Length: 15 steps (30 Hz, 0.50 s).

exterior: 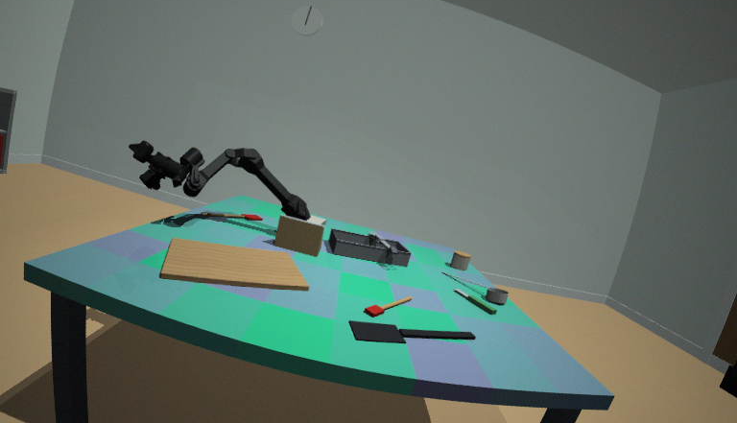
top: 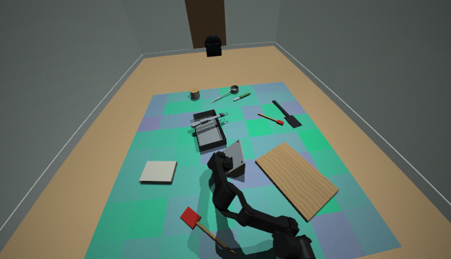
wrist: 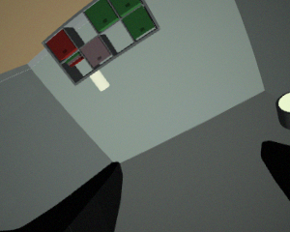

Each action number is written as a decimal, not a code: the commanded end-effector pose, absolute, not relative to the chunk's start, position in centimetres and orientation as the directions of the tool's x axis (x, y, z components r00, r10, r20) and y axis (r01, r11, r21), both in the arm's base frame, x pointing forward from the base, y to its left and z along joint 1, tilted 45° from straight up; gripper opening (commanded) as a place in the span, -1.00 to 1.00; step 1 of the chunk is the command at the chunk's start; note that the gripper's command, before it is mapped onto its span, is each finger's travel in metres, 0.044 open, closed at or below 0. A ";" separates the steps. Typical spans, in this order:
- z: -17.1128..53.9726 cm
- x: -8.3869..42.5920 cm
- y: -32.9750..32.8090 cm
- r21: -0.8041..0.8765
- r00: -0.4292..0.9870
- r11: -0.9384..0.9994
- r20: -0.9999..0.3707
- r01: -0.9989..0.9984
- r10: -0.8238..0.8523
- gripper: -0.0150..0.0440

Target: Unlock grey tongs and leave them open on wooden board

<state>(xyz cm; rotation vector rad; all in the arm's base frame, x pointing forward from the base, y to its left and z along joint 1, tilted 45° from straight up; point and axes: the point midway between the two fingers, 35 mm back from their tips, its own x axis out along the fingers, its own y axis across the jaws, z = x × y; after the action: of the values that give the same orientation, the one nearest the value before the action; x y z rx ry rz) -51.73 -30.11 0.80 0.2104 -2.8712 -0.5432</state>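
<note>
The grey tongs [top: 208, 120] [exterior: 383, 242] lie across the far part of the dark roasting tin [top: 214, 147] [exterior: 358, 250]. Their arms look close together; the lock is too small to make out. The wooden board [top: 297, 181] [exterior: 233, 266] lies flat, to the right of the arm in the top view and in front of it in the exterior view. My gripper [exterior: 135, 163] [wrist: 191, 159] is raised high, far from tongs and board, pointing away from them. Its fingers stand wide apart with nothing between them in the wrist view. In the top view its fingertips are not visible.
The arm rises at a wedge-shaped block [top: 239, 154] [exterior: 299, 236] between tin and board. A cream slab [top: 158, 171] and red spatula [top: 190, 217] [exterior: 252, 217] lie on the table. Beyond are a small red spatula [top: 280, 122], black turner [top: 292, 121], green-handled knife [top: 245, 94], ladle [top: 234, 89] and lidded pot [top: 194, 94].
</note>
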 end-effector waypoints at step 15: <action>2.2 -38.6 -47.1 0.624 -0.770 0.594 -0.018 -0.507 -0.637 0.39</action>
<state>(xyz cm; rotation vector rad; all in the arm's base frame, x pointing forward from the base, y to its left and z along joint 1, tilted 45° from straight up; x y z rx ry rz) -42.52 -43.65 1.57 0.7782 -2.7107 -0.8562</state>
